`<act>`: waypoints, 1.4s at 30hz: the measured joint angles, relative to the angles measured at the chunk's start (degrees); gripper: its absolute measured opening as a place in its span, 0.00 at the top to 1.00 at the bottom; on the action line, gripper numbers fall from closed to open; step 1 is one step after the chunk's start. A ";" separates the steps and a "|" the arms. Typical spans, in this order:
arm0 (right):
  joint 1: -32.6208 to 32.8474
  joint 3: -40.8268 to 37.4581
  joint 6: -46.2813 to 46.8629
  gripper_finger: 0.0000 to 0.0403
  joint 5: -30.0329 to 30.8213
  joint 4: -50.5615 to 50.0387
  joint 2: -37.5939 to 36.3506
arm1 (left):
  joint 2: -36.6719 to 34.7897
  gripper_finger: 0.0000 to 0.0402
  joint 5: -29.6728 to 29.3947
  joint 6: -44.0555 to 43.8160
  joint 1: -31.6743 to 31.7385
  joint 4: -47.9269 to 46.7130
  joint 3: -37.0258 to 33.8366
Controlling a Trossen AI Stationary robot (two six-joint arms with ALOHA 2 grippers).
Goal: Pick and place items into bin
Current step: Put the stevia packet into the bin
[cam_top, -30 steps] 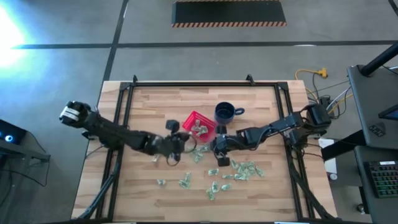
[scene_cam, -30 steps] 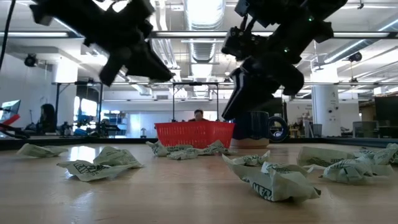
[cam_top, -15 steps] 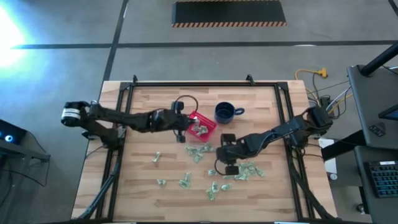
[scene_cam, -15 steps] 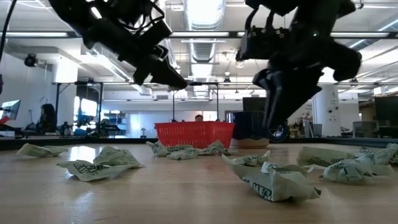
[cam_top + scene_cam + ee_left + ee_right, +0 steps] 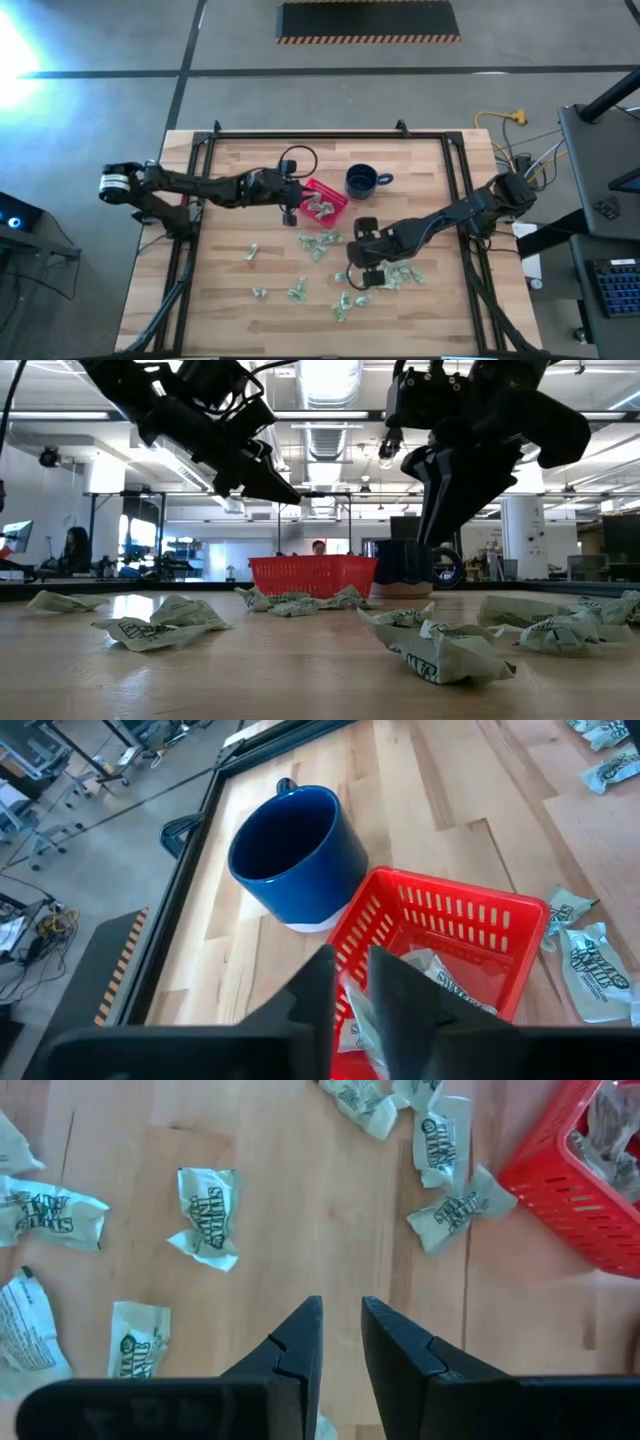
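I've got the left gripper (image 5: 293, 205) at the left edge of the red bin (image 5: 331, 190), frame centre, fingers a narrow slit, nothing clearly held. Right gripper (image 5: 340, 1342) hangs narrow and empty over bare wood, items (image 5: 318, 243) scattered centre and lower right.

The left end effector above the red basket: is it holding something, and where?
Cannot tell: a pale wrapped piece shows right at the left end effector, but it may lie loose in the basket.
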 joint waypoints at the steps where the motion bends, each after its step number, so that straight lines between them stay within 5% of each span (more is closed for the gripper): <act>1: 0.00 -0.10 0.05 0.84 0.00 0.02 0.00 | 0.00 0.83 0.00 0.00 0.00 0.02 0.00; 11: 0.11 -3.90 6.82 0.84 -3.62 -0.17 0.09 | 0.00 0.56 0.02 -1.51 -0.37 0.02 0.00; 21: 0.11 -5.93 19.92 0.75 -8.74 -3.50 0.13 | 0.00 0.55 0.11 -1.81 -0.44 -0.52 0.00; 31: 0.11 -6.49 21.88 0.60 -8.63 -4.94 0.24 | 0.00 0.55 0.00 -3.30 -0.61 -0.85 -0.02; 42: 0.11 -8.29 21.64 0.67 -6.17 -3.24 0.55 | -0.02 0.55 0.05 -4.84 -1.15 -0.95 -0.02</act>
